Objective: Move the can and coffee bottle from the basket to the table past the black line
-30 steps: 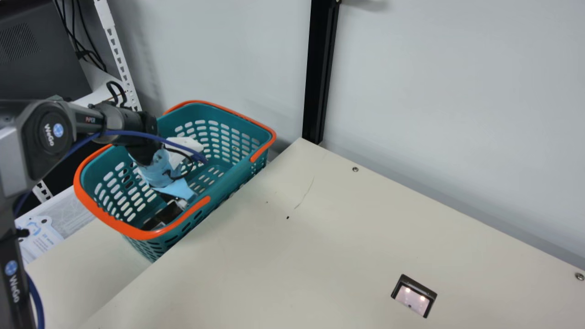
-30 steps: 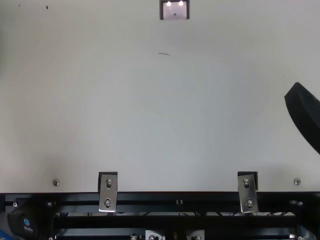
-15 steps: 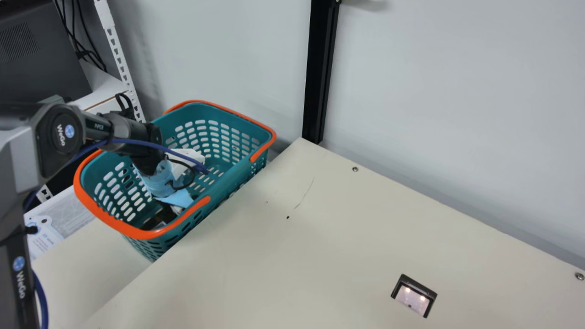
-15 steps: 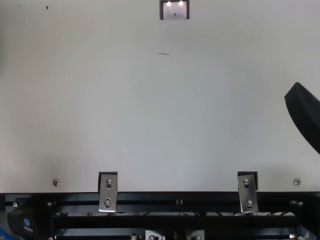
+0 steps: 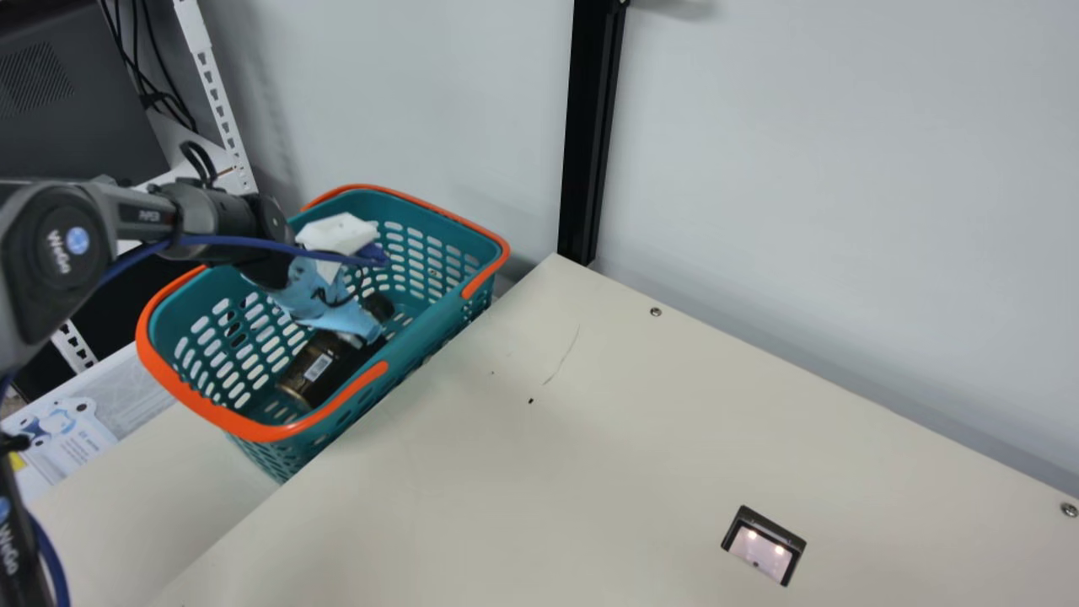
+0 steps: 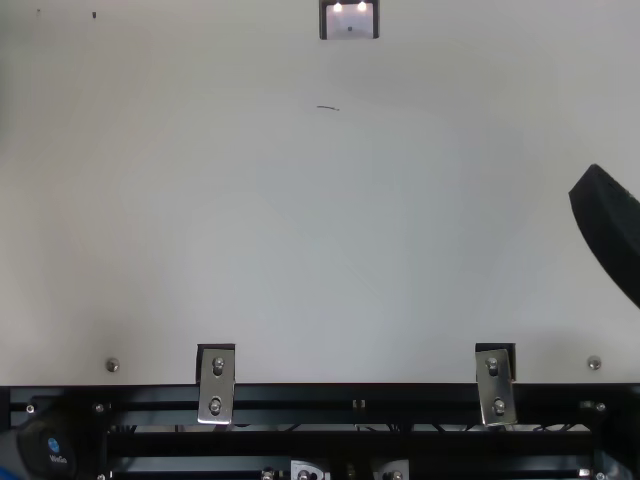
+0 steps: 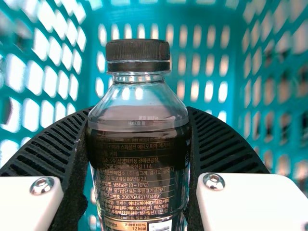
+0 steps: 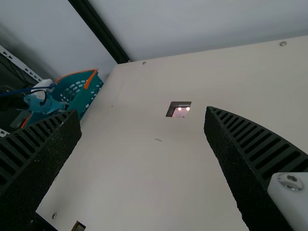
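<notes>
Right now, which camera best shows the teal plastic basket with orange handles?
The main view: the basket shows nearly its whole rim, though the left arm crosses it. The left wrist view shows slotted walls behind a clear, black-capped coffee bottle; the right wrist view, the basket farther off.

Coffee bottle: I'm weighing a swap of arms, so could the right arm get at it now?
Probably not: the left claw grips the bottle inside the basket, and the right claw is open over the table, well away.
</notes>
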You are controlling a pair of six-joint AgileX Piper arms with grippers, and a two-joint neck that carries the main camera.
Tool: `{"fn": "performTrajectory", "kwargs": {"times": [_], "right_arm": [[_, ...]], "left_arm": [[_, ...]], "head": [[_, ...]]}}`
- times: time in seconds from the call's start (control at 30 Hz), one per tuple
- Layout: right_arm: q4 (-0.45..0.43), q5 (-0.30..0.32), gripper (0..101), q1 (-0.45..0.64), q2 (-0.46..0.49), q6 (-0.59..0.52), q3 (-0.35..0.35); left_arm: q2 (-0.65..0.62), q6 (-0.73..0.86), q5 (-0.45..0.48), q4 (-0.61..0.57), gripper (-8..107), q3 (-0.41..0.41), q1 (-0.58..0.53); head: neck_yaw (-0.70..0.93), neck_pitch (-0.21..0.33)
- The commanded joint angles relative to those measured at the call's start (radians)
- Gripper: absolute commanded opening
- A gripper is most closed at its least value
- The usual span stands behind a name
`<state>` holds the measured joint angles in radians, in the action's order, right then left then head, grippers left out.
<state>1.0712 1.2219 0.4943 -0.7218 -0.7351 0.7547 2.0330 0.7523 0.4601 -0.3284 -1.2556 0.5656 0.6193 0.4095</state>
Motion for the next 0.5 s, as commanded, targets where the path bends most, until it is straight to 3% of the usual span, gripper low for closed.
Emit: {"fn": "performTrajectory", "kwargs": {"times": [0.0, 0.47], "right_arm": [[0.0, 0.0, 101, 0.0, 0.0, 0.0, 0.0], [0.0, 0.0, 101, 0.0, 0.0, 0.0, 0.0]], "left_arm": [[-0.084, 0.056, -0.01, -0.144, 10, 0.01, -0.005], [-0.464, 0.241, -0.03, -0.616, 10, 0.089, -0.042]], "head": [[0.019, 0.021], [0.019, 0.021]]}}
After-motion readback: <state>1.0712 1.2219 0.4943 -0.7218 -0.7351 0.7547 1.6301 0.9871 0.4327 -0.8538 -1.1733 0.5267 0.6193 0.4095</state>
